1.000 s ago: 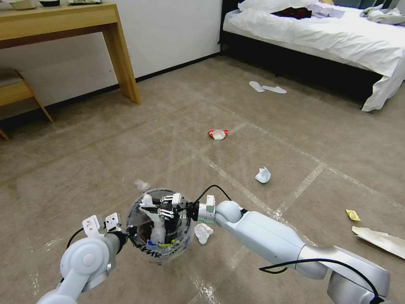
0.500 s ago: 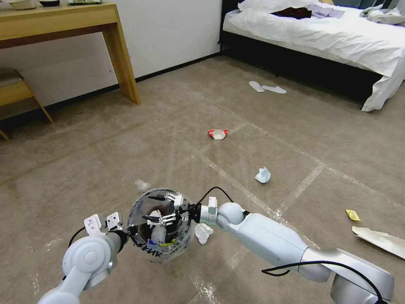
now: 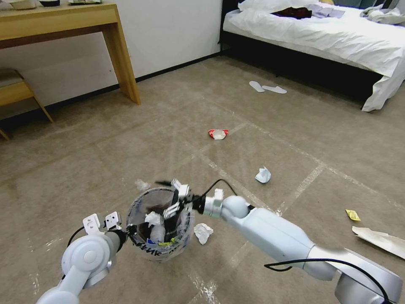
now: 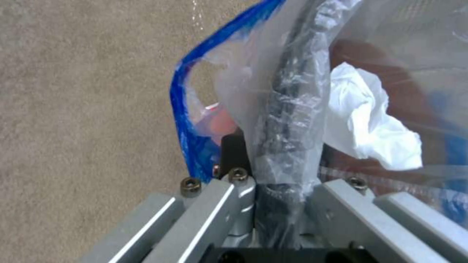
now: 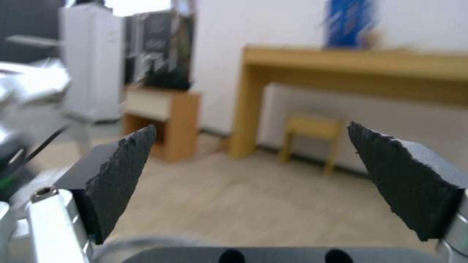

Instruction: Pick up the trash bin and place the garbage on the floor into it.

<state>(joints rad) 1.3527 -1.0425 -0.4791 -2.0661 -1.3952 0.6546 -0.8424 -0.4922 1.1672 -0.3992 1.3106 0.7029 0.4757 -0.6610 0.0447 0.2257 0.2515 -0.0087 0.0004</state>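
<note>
Centrally, left gripper (image 3: 128, 231) fingers clamp the trash bin (image 3: 159, 223) rim, holding it over the floor (image 3: 126, 147); right gripper (image 3: 168, 198), fingers spread and empty, hangs above its mouth; a white tissue (image 3: 203, 232) lies beside.

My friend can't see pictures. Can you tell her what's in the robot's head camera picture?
The left gripper holds the trash bin by its rim, above the floor. The open right gripper is above the bin. A white tissue, bluish wad and crushed red bowl lie on the carpet.
</note>
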